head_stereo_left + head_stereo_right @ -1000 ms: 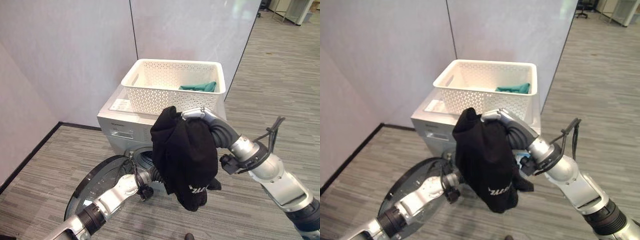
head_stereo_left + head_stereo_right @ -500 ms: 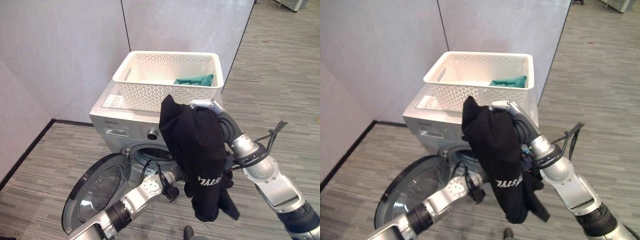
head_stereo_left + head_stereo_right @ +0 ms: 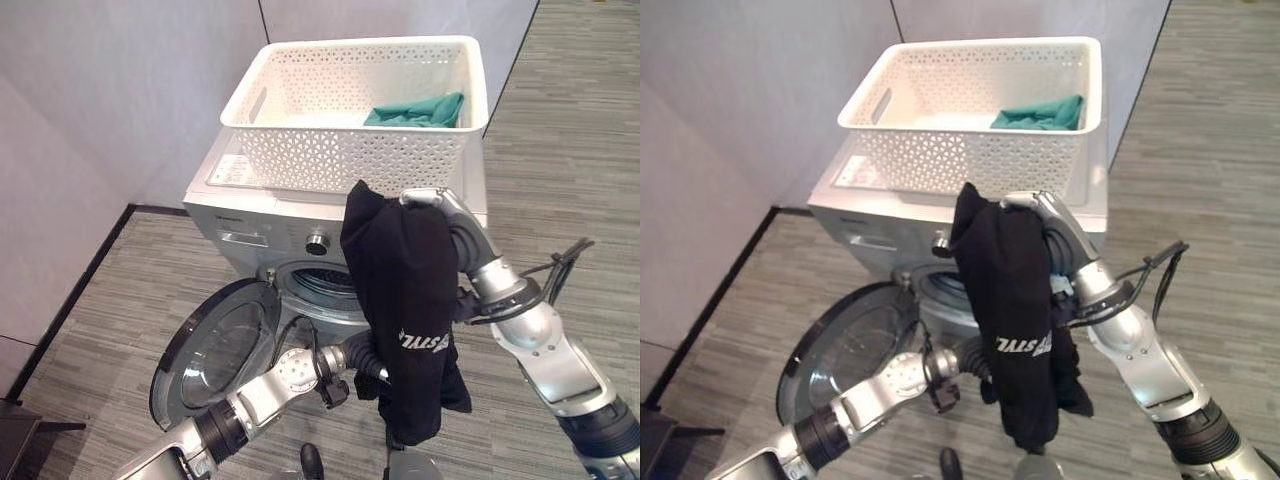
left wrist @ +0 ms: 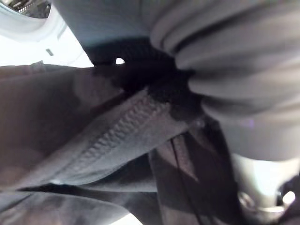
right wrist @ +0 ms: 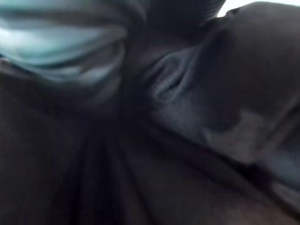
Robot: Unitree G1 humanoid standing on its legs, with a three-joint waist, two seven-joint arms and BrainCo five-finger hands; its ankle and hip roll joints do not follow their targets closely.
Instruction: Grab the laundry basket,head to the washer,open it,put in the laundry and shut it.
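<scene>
Hanging from the right hand (image 3: 432,205), a black garment (image 3: 405,310).

Pale partition walls (image 3: 120,90) meet grey striped plank floor (image 3: 570,150).

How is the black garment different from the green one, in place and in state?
The black garment hangs draped over the right hand in front of the washer; the green garment lies in the white basket on top of the washer. The black one hangs long; the green one is crumpled. Neither is inside the drum yet.
</scene>
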